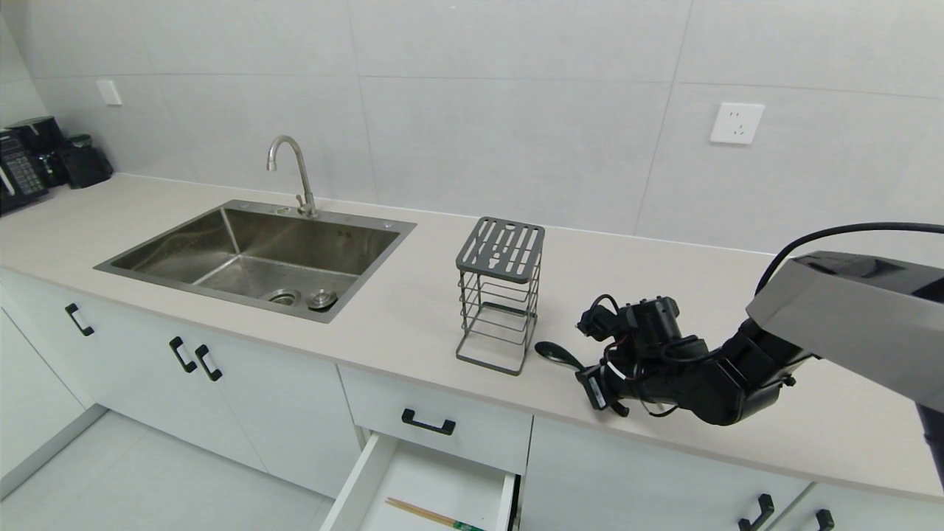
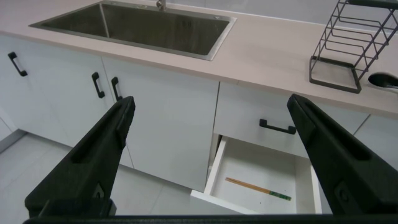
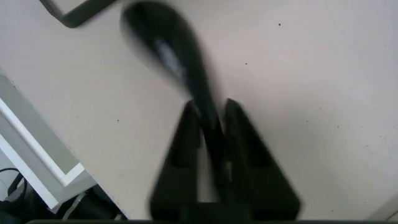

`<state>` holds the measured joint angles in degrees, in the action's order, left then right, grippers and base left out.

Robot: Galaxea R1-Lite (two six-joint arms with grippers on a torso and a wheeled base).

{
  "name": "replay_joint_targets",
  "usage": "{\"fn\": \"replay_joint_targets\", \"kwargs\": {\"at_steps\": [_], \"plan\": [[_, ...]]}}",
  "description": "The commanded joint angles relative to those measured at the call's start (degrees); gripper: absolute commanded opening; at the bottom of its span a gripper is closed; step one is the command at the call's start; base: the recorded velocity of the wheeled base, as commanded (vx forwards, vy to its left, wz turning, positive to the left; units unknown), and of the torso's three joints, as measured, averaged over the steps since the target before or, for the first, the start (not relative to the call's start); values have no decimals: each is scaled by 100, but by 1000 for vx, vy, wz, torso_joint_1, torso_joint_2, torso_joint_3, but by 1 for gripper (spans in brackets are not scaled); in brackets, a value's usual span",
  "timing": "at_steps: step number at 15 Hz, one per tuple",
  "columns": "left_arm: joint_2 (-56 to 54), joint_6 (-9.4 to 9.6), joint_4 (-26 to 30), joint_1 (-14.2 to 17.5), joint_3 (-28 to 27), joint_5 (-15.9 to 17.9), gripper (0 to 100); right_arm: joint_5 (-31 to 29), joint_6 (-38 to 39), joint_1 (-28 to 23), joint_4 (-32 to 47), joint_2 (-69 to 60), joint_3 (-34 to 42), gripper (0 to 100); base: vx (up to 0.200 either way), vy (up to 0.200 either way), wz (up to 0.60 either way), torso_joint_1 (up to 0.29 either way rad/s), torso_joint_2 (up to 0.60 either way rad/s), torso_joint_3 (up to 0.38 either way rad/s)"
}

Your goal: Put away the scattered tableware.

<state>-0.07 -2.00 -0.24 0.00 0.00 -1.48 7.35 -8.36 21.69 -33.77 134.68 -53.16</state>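
The left pincer (image 2: 210, 106) is held wide open, with nothing in it. Below the wire rack (image 1: 500, 295), a drawer (image 1: 346, 487) is pulled open, and chopsticks (image 1: 431, 515) are already laid inside. Just right of the rack, a black spoon (image 1: 554, 352) is pinched by the right pincer (image 3: 211, 115), low over the surface (image 1: 413, 317). The spoon is not yet put away.

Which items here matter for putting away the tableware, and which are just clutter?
Job:
spoon, held by the right gripper
open drawer
chopsticks in it

Lying about:
rack
sink
faucet
socket
appliances at the counter's far left
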Motion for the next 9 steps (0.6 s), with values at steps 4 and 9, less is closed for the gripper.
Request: {"fn": "replay_joint_targets", "kwargs": {"at_steps": [4,9], "plan": [[7,-2,-2,0,0,-2,100,3,-7,29,63,-30,104,0,0,0,0,0,0,0],[7,-2,-2,0,0,-2,100,12,-210,134,-218,-1084,1010,0,0,0,0,0,0,0]]}}
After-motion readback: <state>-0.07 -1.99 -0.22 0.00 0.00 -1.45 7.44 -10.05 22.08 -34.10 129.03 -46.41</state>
